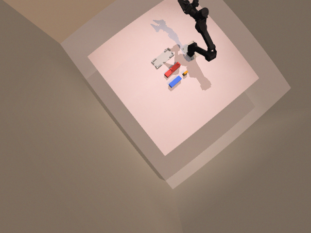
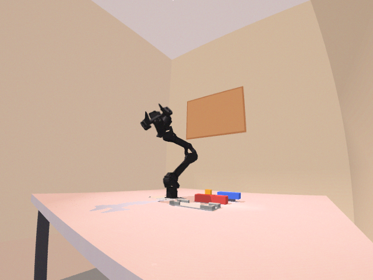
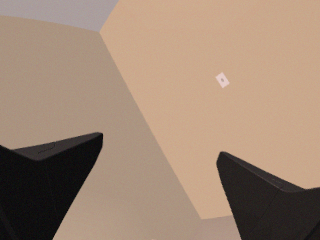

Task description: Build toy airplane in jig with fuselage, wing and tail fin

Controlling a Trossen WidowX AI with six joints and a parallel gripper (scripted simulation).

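Observation:
A grey cradle [image 1: 162, 58] [image 2: 190, 205] lies on the table, with low walls at its ends and nothing in it. The red fuselage [image 1: 172, 70] [image 2: 210, 198] lies on the table beside the cradle. The blue wing [image 1: 175, 81] [image 2: 228, 195] lies beyond the fuselage. The small orange tail fin [image 1: 185, 73] [image 2: 208, 191] stands near one end of the wing, apart from the fuselage. My gripper [image 2: 152, 108] [image 3: 162, 149] is open and empty, raised high above the table and away from all the parts. In the top view its fingertips are cut off at the top edge.
The arm's base [image 1: 191, 50] [image 2: 171, 192] stands on the table [image 1: 140, 100] [image 2: 256, 235] close to the cradle and the tail fin. The arm casts shadows around the base and the parts. An orange board [image 2: 216, 112] hangs on the wall behind.

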